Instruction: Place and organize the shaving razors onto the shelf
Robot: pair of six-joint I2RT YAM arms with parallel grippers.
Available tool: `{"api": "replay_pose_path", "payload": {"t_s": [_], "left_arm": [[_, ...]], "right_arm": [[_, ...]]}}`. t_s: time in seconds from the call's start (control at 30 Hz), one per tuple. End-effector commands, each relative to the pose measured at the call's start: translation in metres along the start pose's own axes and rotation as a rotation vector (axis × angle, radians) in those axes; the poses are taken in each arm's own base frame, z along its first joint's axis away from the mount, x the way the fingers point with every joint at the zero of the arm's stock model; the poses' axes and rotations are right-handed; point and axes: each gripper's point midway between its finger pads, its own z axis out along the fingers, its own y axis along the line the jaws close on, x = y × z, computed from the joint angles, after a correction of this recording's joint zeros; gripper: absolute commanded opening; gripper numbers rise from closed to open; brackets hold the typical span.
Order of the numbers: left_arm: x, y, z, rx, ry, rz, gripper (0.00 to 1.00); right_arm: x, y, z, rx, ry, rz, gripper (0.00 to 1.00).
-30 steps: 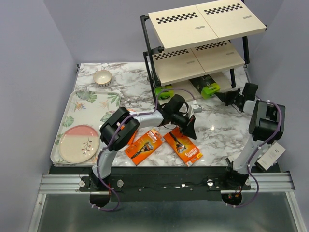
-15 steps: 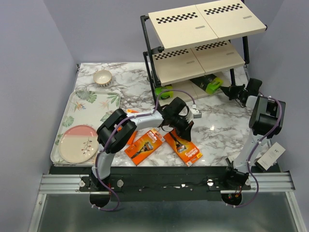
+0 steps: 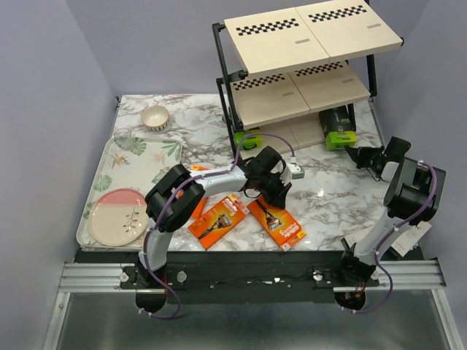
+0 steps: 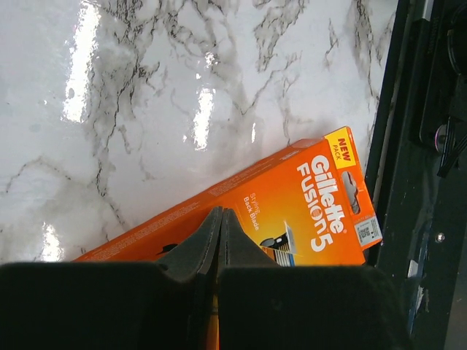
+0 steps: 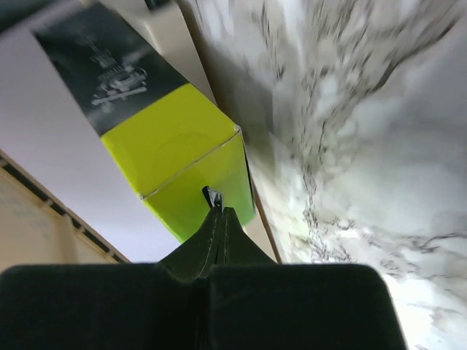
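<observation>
At about 6 o'clock near the table (image 3: 328, 193) edge an orange pack (image 3: 276, 221) of the shaving razors lies flat, printed "Gillette Fusion5", "NEW PACK" and "Styling Back Blade". The left gripper (image 4: 220, 215) hangs over it with jaws pressed together, and I see nothing between them. I judge this carton light, stiff and a little slippery, best pinched across its narrow width. Farther, at 1 o'clock, a black pack (image 3: 336, 124) lies on the lowest board of the shelf (image 3: 306, 36), and the right gripper (image 5: 216, 208), jaws also pressed together, is close at its lime-green end.
</observation>
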Motion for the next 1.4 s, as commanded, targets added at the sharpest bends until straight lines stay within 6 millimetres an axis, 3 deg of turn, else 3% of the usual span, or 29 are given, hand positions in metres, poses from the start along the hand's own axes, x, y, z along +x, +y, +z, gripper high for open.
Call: {"api": "replay_pose_path", "payload": {"t_s": [0.0,0.13,0.57,0.6,0.77,1.0,1.13,1.2,1.23,1.3,1.33,1.37], "left_arm": [[-0.014,-0.007,-0.011,-0.025,-0.035,0.067,0.07],[-0.011,-0.007,-0.013,-0.034,-0.031,0.069,0.07],[-0.005,-0.001,-0.011,-0.062,-0.007,0.069,0.07],[-0.005,0.001,-0.011,-0.064,-0.006,0.067,0.07],[-0.004,0.005,-0.010,-0.084,0.004,0.067,0.07],[0.007,0.042,-0.024,-0.299,0.060,0.106,0.03],[0.010,0.061,-0.041,-0.409,0.071,0.112,0.00],[0.011,0.067,-0.049,-0.431,0.072,0.113,0.00],[0.013,0.068,-0.052,-0.437,0.074,0.118,0.00],[0.010,0.071,-0.063,-0.460,0.066,0.129,0.00],[0.008,0.073,-0.066,-0.469,0.062,0.141,0.00],[0.007,0.074,-0.070,-0.474,0.051,0.140,0.00]], "right_arm": [[0.038,0.008,0.009,0.002,0.066,-0.045,0.01],[0.037,0.036,0.021,-0.042,0.068,-0.098,0.01],[0.014,0.048,0.056,-0.028,0.059,-0.146,0.01],[0.011,0.058,0.059,-0.042,0.050,-0.158,0.01],[0.002,0.070,0.068,-0.047,0.037,-0.189,0.01],[-0.014,0.063,0.075,0.038,-0.022,-0.240,0.03],[-0.014,0.062,0.074,0.044,-0.028,-0.275,0.13],[-0.011,0.059,0.069,0.053,-0.016,-0.288,0.27],[-0.007,0.066,0.067,0.018,-0.006,-0.319,0.38],[0.004,0.091,0.054,-0.077,0.020,-0.405,0.47],[0.008,0.093,0.048,-0.093,0.026,-0.431,0.55],[0.013,0.096,0.040,-0.103,0.029,-0.453,0.58]]}}
